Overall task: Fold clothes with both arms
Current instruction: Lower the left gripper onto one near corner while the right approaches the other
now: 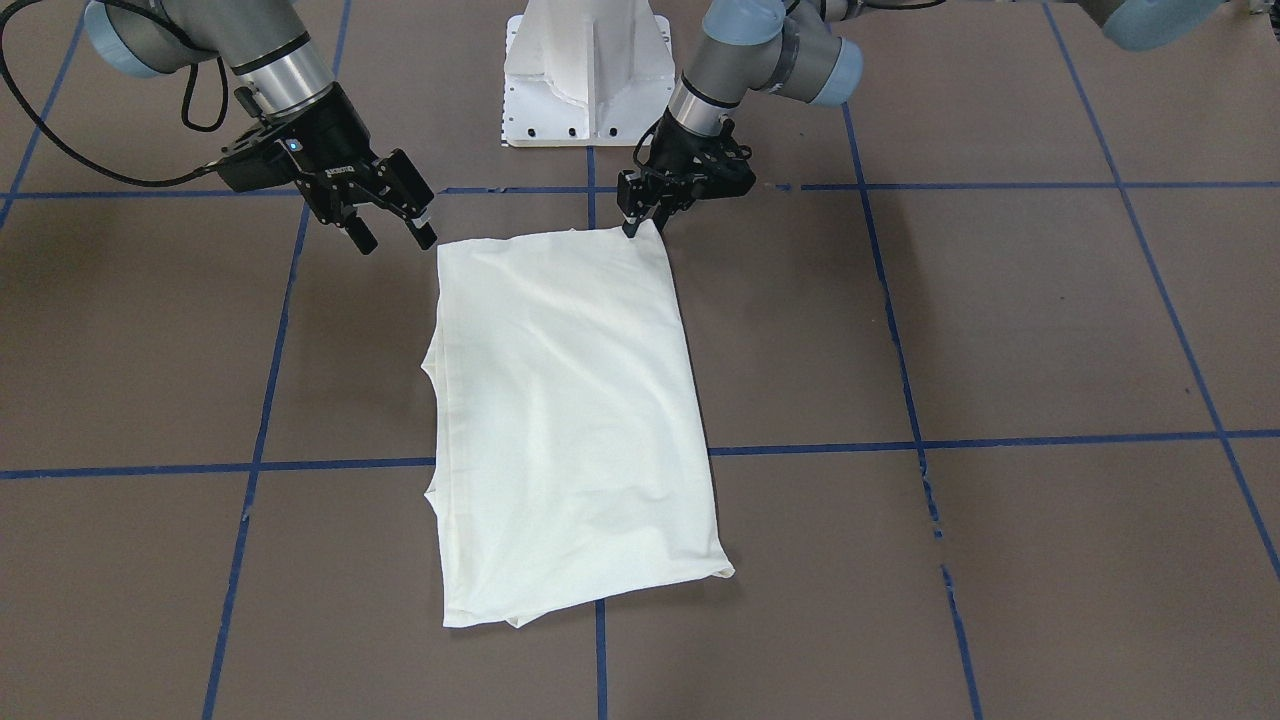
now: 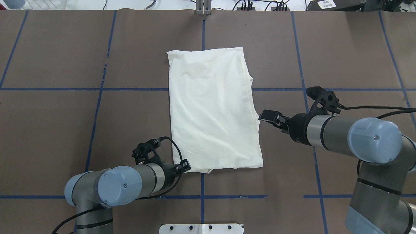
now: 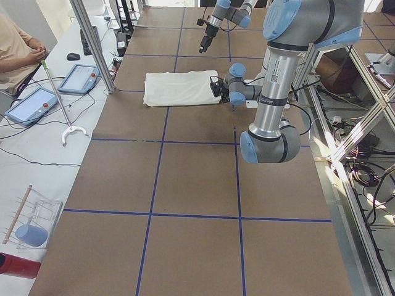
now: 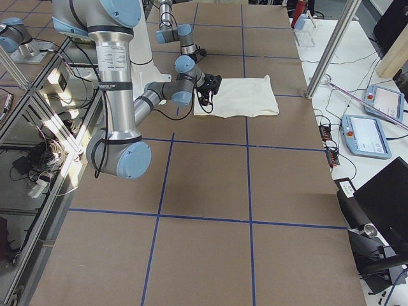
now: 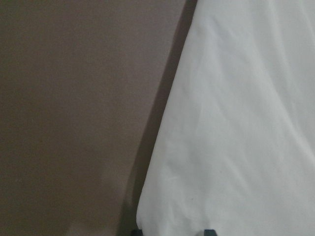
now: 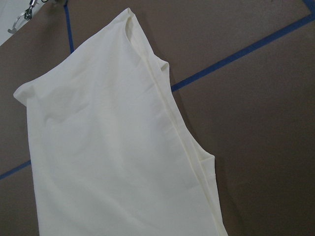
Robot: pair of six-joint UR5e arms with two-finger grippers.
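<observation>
Here, the left gripper [image 1: 640, 222] points down onto one corner of the shirt [image 1: 570, 420]. Its two tips sit a little apart with the corner between them. The pictures do not show if they pinch the cloth. The right gripper [image 1: 395, 238] hangs in the air just beside the shirt's other long edge and does not touch it. Its fingers are spread wide and hold nothing.

From the fingers, the shirt runs away across the table [image 1: 1000, 330]. It is folded into a long shape, plain cream side up, with soft wrinkles. The long edge by the left gripper is smooth. The edge by the right gripper has little steps where the layers end.

The table is brown and flat. Blue tape lines [image 1: 1000, 440] cut it into big squares, and one line goes under the shirt.

Behind the fingers, the left arm [image 2: 110, 185] and the right arm [image 2: 357, 136] lead back to a white base [image 1: 590, 80].

Farther off, past the table's long side, is a white bench [image 3: 37, 142] with two tablets [image 3: 79, 78], a mouse [image 3: 74, 56] and cables. A person [image 3: 15, 49] sits there.
</observation>
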